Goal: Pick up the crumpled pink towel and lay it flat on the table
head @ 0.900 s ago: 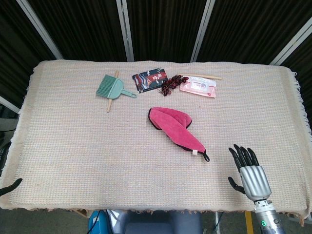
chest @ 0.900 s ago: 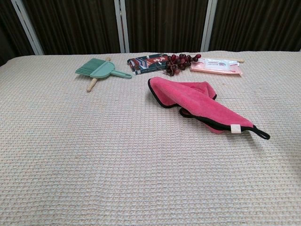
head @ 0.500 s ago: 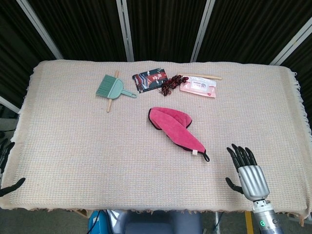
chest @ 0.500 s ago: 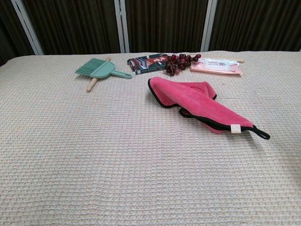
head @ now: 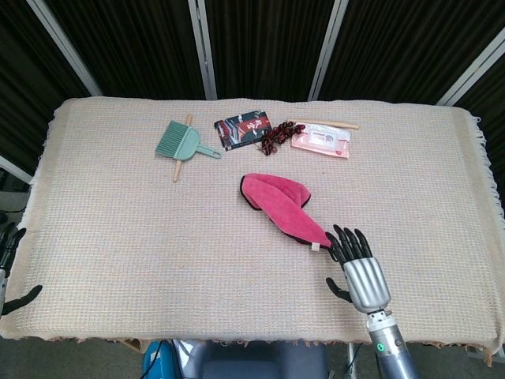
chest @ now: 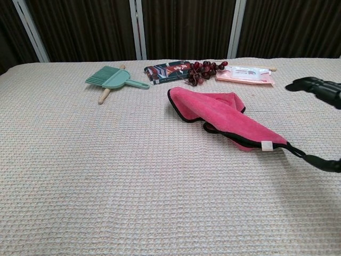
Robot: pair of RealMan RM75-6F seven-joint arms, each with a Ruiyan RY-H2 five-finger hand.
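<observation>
The right hand [head: 359, 268], fingers spread and empty, has moved in beside the crumpled pink towel [head: 282, 207]'s corner, ready to grasp.

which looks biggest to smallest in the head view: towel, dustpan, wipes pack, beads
1. towel
2. dustpan
3. wipes pack, close to the dustpan in size, so that order is unsure
4. beads

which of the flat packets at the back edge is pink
The pink wipes packet, rightmost in the back row beside the dark red beads; the other packet is dark with a printed pattern.
</observation>
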